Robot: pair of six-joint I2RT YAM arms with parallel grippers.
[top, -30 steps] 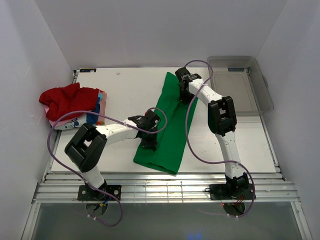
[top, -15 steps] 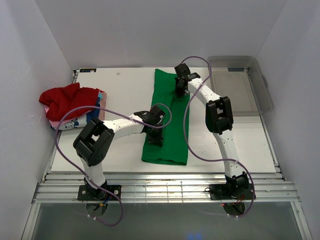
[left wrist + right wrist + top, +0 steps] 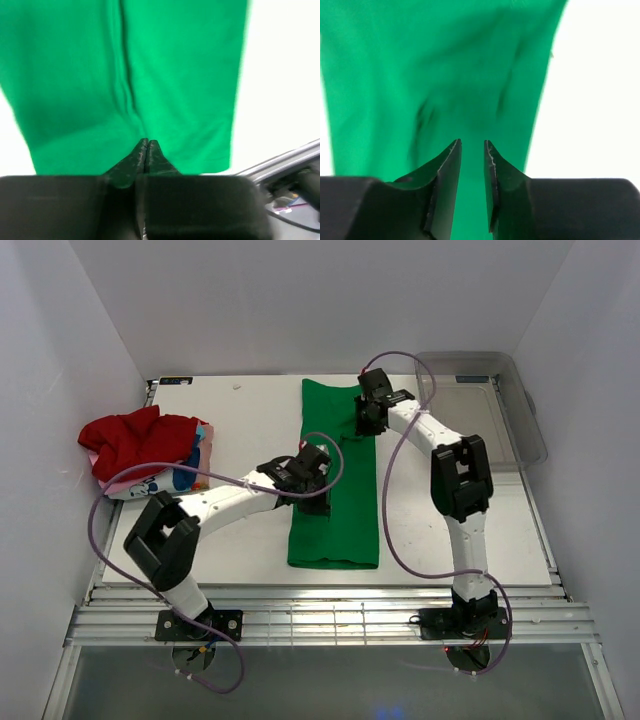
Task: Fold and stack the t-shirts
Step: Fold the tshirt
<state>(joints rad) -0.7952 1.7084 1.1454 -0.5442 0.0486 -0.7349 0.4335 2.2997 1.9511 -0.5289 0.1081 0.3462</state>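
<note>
Green t-shirt (image 3: 345, 530), left jaws nearly shut above it, right jaws spread over far end

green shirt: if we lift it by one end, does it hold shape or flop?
Probably flops: the green t-shirt lies as a flat folded strip, with soft creases in the wrist views. Likely light; pushed, it may bunch or slide on the smooth table, not move rigidly. Lifted by one end, the fold would likely fall open.
</note>
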